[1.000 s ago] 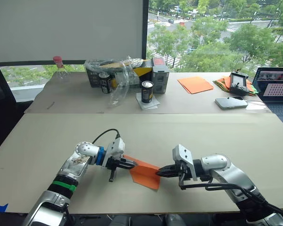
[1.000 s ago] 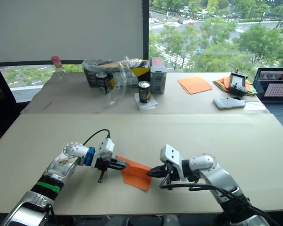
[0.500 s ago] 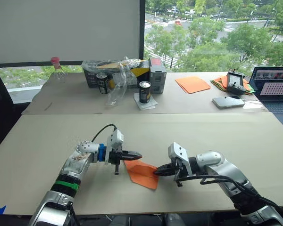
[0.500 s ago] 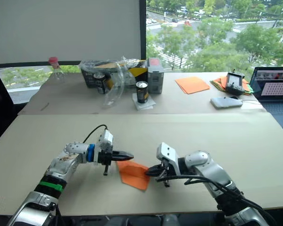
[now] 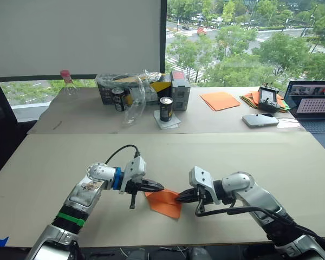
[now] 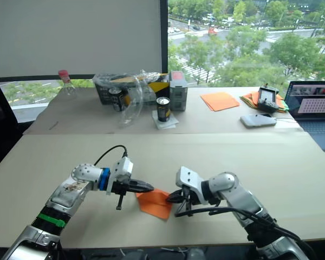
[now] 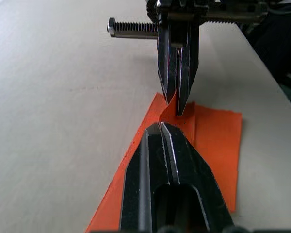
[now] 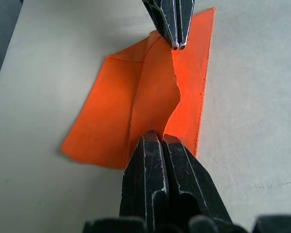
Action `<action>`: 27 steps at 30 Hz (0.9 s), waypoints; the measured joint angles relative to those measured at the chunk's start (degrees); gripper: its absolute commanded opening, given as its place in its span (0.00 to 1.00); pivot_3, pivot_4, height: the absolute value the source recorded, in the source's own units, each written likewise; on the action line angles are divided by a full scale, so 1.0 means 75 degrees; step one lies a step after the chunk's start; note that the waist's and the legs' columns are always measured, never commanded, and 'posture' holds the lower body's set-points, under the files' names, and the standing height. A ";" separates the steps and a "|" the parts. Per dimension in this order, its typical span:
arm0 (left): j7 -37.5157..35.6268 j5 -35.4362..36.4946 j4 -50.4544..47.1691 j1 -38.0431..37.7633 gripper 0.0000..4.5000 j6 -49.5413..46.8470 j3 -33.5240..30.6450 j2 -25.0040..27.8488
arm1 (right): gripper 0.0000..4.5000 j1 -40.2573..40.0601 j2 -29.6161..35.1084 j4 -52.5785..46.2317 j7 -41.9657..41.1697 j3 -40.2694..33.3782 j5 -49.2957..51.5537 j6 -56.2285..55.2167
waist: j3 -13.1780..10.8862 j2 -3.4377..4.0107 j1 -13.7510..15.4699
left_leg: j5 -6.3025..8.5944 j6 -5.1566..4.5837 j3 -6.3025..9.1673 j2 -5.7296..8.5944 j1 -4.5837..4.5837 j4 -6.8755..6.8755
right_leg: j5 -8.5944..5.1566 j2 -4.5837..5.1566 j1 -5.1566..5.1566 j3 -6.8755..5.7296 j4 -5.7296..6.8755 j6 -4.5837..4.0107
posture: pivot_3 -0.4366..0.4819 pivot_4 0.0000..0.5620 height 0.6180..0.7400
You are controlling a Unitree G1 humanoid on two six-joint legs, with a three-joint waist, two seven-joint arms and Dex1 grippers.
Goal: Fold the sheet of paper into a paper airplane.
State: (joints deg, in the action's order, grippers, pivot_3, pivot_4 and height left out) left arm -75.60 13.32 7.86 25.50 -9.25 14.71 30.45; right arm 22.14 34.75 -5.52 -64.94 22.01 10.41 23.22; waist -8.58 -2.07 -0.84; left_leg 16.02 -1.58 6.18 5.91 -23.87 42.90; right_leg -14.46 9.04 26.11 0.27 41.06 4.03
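The sheet of paper (image 5: 163,201), bright orange and partly folded, lies near the front edge of the near table. A raised flap runs across it (image 8: 157,92) between the two grippers. My left gripper (image 5: 160,187) is shut, its tips over the flap's left end, holding nothing. My right gripper (image 5: 180,199) is shut on the flap's right end. In the left wrist view my left gripper (image 7: 160,127) points straight at my right gripper (image 7: 177,104), a short gap apart, over the paper (image 7: 213,141). No finished paper airplane shape shows.
The back table holds two cans (image 5: 166,108), a crumpled plastic bag (image 5: 136,92), a box (image 5: 181,89), smooth orange sheets (image 5: 220,99), a mixed-colour paper pile (image 5: 253,97), a controller (image 5: 269,97), a phone (image 5: 259,120) and a laptop (image 5: 313,103).
My left gripper has lifted a little, shut and holding nothing. The right gripper stays on the right end.
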 measured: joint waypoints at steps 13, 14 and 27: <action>0.0132 0.0608 0.0013 0.0016 0.00 -0.0235 -0.0308 -0.0382 | 0.01 -0.0043 -0.0011 -0.0388 0.0255 -0.0025 0.0004 0.0794 | 0.0020 -0.0006 0.0006 | 0.0000 0.0000 0.0004 0.0000 0.0006 -0.0008 | 0.0000 0.0001 -0.0001 0.0000 -0.0001 0.0002 | 0.48 0.27 0.43; 0.0157 0.0638 0.0001 0.0040 0.00 -0.0305 -0.0348 -0.0346 | 0.01 -0.0054 -0.0038 -0.0428 0.0277 -0.0033 0.0009 0.0931 | 0.0024 -0.0007 0.0004 | 0.0000 0.0000 0.0005 -0.0001 0.0007 -0.0008 | 0.0000 0.0000 -0.0002 0.0000 -0.0001 0.0002 | 0.48 0.27 0.43; 0.0131 0.0742 -0.0343 -0.0439 0.00 -0.0450 -0.0490 0.0179 | 0.01 -0.0558 -0.0230 -0.1328 0.1184 -0.0492 0.0547 0.2850 | 0.0062 0.0000 0.0026 | 0.0001 -0.0001 0.0013 -0.0001 0.0015 -0.0020 | -0.0016 0.0005 -0.0004 -0.0004 -0.0014 0.0027 | 0.48 0.27 0.43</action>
State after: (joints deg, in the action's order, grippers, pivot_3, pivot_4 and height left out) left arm -74.62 18.89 5.29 22.20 -12.63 11.04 31.79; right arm 17.95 33.03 -15.48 -56.06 18.32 14.51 44.60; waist -8.12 -2.07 -0.65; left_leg 16.03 -1.59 6.28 5.91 -23.76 42.75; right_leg -14.58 9.08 26.09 0.24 40.95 4.24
